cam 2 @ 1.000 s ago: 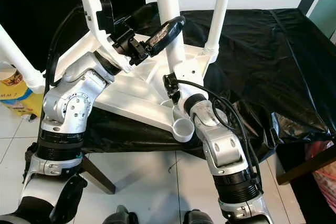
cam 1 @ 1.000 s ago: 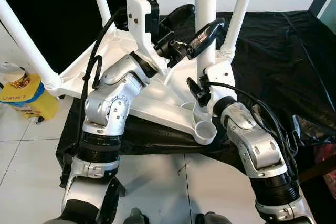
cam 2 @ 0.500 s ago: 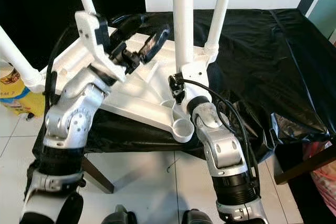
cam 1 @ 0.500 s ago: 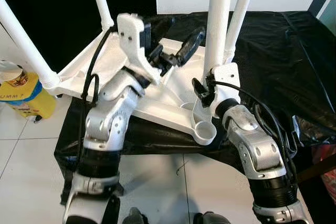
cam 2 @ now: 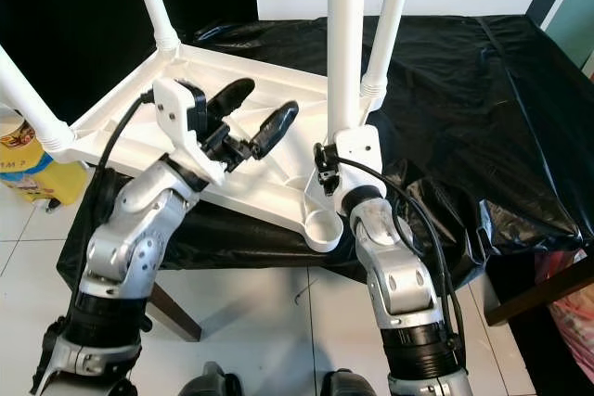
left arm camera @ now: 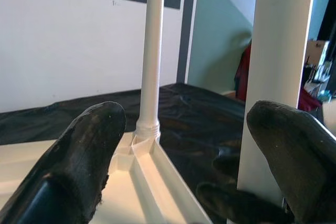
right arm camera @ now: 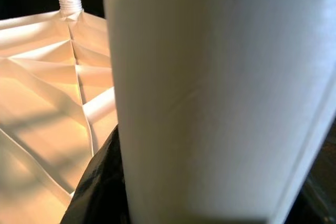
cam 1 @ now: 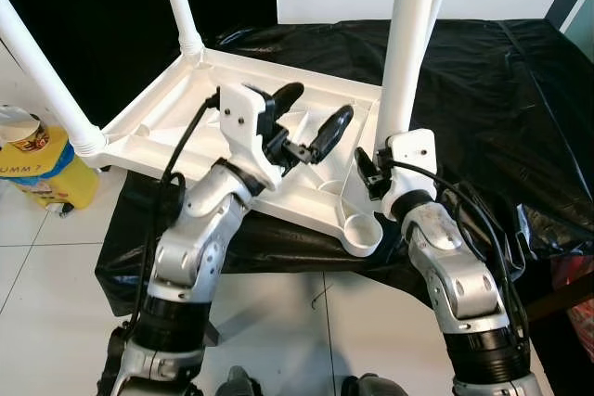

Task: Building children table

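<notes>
Left eye view: we clamp our right end effector [cam 1: 385,166] on the last leg [cam 1: 408,53], held upright just above the empty corner socket [cam 1: 361,230] of the upturned tabletop [cam 1: 176,118]; left end effector [cam 1: 308,118] hovers spread. Next, we lower it squarely in.

An upturned white children table [cam 2: 232,118] lies on a black-draped surface [cam 2: 464,99]. The left end effector [cam 2: 251,110] hovers spread above it, while the right arm [cam 2: 390,266] holds a white leg [cam 2: 345,34] upright.
</notes>
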You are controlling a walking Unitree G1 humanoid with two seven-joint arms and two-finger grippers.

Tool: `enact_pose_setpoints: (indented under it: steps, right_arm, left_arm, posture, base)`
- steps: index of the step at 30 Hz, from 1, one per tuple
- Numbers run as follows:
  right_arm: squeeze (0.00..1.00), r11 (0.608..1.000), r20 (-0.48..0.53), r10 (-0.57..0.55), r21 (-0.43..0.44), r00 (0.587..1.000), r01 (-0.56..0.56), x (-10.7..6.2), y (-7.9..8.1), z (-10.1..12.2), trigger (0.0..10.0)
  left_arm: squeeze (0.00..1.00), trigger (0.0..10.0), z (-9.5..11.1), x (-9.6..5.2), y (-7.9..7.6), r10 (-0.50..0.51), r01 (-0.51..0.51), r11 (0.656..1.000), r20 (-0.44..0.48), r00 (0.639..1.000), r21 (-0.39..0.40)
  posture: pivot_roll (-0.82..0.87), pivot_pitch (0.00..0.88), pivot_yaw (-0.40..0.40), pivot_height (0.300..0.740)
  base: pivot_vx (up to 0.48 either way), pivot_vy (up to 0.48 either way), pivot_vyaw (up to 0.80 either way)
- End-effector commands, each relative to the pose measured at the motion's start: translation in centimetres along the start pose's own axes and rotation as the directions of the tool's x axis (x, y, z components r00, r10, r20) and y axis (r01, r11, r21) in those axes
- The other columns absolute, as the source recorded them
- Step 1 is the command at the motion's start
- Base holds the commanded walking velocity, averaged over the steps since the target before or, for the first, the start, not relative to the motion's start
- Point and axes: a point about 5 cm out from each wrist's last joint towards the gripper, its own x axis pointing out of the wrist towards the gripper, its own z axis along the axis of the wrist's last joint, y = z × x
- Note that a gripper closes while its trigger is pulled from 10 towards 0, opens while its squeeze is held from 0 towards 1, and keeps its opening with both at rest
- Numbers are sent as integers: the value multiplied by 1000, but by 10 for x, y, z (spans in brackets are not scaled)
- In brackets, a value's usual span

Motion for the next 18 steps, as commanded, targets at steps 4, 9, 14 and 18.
enact_pose_setpoints:
  steps: [4,9,14,18]
  right_arm:
    - [0,997,-11,59,51,998,-58,-5,0,-9,10000]
    - [0,993,29,106,42,994,-108,-11,4,-10,10000]
    - [0,985,57,163,44,985,-166,-17,9,-12,10000]
    - [0,976,71,209,49,975,-213,-23,14,-14,10000]
  left_arm:
    - [0,10000,-7,-7,-4,16,-15,1000,-37,999,25]
    - [0,10000,-13,-13,-10,21,-20,999,-59,998,30]
    - [0,10000,-17,-20,-14,20,-18,999,-81,997,28]
    - [0,10000,-20,-25,-16,17,-13,999,-92,996,52]
  posture:
    - [-3,79,-32,740]
    - [-5,83,-29,740]
    - [-7,88,-28,740]
    - [-9,94,-32,740]
  base:
    - [0,0,0]
    - [0,0,0]
    - [0,0,0]
    - [0,0,0]
